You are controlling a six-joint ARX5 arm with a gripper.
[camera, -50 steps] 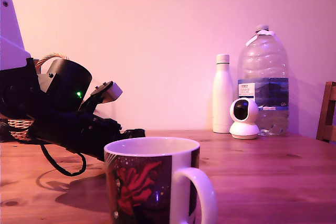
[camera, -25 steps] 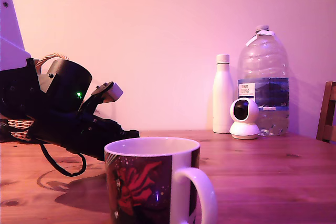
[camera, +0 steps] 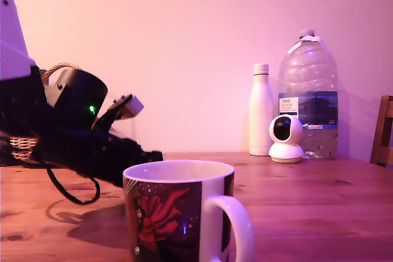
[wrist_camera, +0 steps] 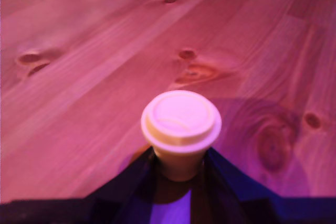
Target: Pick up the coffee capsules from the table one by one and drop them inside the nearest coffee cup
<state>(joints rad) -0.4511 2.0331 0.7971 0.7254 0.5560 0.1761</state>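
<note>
On the table (camera: 307, 194), exterior view: cup (camera: 178, 213) stands at the near edge of frame, handle toward the view's right, rim white, dark print with a red figure facing the camera. Open plank surface runs from the cup to the view's right and back toward the wall; that stretch holds nothing until the far group. Far group near the wall, view's right: white bottle (camera: 260, 110), big clear water jug (camera: 307, 93), small white camera (camera: 286, 138) in front of the jug and just beside the bottle. Chair (camera: 383, 131) cut by the right frame edge. Arm (camera: 67, 133) fills the view's left, black body pitched down toward the view's right, green light lit on its housing, a cable looping under it to the tabletop, its shadow on the planks below. Gripper (camera: 150, 156) tip sits behind the cup's rim on the view's left side, above the table; its fingers are hidden there. Wicker basket (camera: 23, 146) partly behind the arm. Wrist view: gripper (wrist_camera: 179, 169) clamped on a small lidded toy cup, dark fingers (wrist_camera: 139, 169) pressed on either side of the tapered body, flat wide rim facing the lens. Toy cup still stands on the wood; knotted planks below it bare all round. Printed cup is outside the wrist view.
</note>
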